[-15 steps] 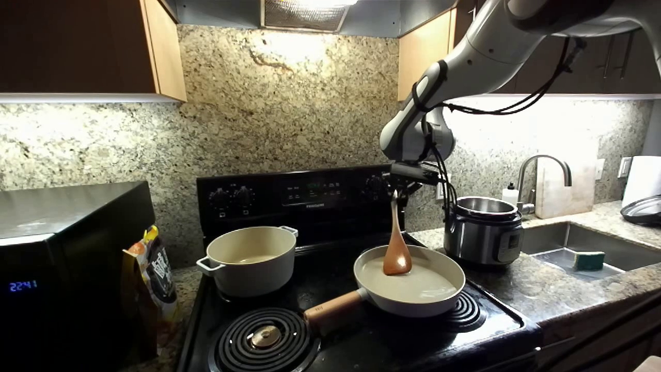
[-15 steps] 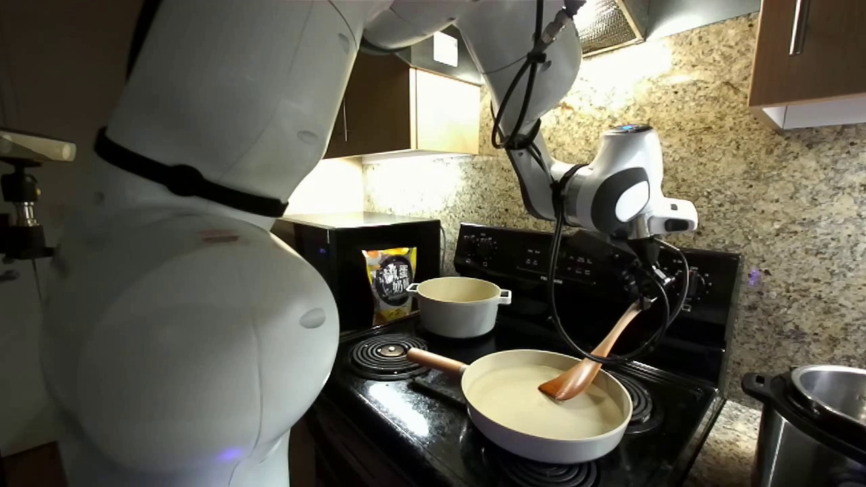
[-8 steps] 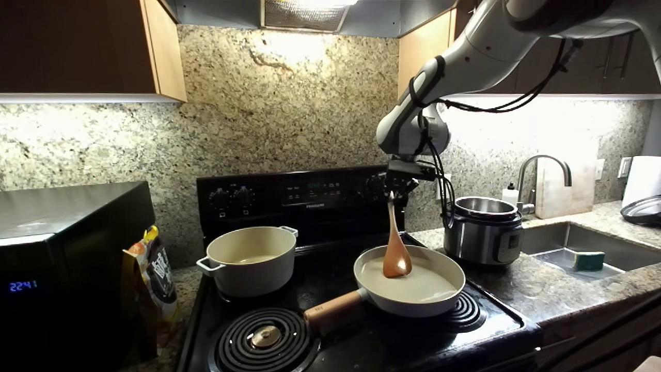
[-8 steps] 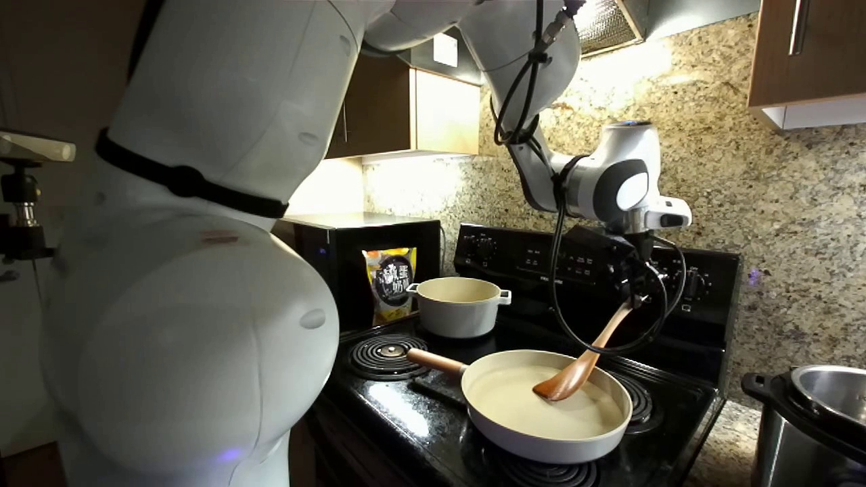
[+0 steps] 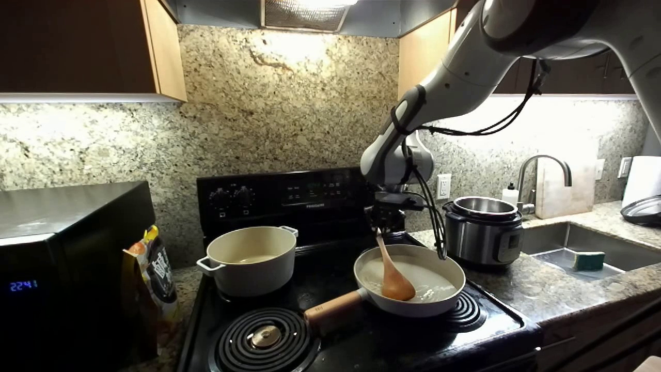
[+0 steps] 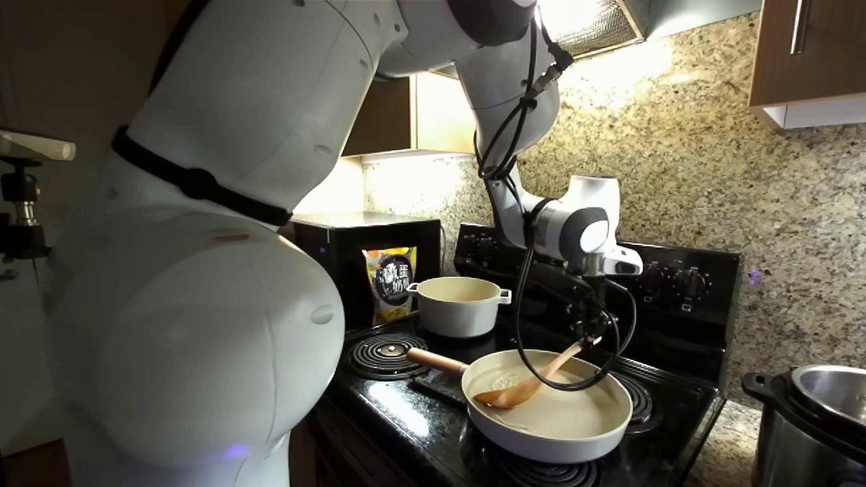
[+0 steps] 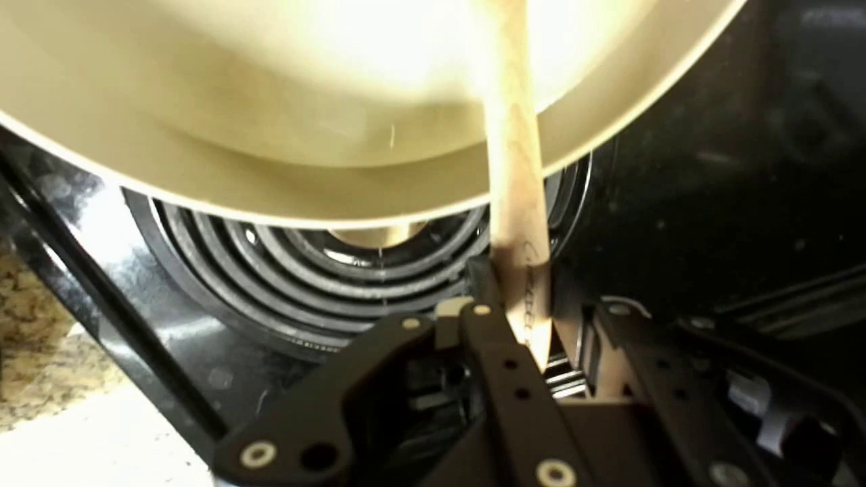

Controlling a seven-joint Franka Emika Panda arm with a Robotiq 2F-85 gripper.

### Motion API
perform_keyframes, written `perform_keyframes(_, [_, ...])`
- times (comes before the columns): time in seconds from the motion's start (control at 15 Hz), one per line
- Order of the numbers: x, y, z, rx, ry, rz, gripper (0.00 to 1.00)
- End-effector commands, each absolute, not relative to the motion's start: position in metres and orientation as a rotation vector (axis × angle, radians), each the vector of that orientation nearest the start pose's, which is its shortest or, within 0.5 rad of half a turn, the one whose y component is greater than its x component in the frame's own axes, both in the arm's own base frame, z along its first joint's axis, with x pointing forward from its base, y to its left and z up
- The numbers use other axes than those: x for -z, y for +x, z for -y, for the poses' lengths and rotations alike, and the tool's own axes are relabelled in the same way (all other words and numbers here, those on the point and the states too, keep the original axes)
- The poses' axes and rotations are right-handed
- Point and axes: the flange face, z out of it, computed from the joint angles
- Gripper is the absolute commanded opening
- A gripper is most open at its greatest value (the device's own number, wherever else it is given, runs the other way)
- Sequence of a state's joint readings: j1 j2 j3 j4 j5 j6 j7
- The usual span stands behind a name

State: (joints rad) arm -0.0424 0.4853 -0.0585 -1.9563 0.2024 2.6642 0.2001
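Microwave [image 5: 77,279] far L, bag [image 5: 157,279] nr it, pot [image 5: 258,281] on bk L of stove [image 5: 361,343], pan [image 5: 413,309] on R side, spoon [image 5: 392,274] slanting w/ head in pan, my jaws clamped on its handle [image 7: 517,189], cooker [image 5: 477,240] on bench [image 5: 511,289], sponge [image 5: 588,261] in sink [image 5: 614,245] to R

In an exterior view the pale arm [image 6: 270,122] arches up and over, then slopes down to its bent wrist [image 6: 588,230], with the gripper [image 7: 524,291] pointing down below it; in the wrist view its two black fingers [image 7: 495,338] stand close together, clamped with a narrow gap between.
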Motion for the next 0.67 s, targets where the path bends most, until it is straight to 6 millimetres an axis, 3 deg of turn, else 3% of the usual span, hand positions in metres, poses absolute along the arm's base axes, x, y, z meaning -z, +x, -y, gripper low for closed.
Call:
perform_keyframes(0.0, [-0.236, 0.622, 0.063, 0.329, -2.963, -0.667, 0.06])
perform_keyframes(0.47, [-0.247, 0.589, 0.108, 0.474, -2.902, -0.828, 0.06])
perform_keyframes(0.6, [-0.258, 0.576, 0.112, 0.526, -2.884, -0.869, 0.06])
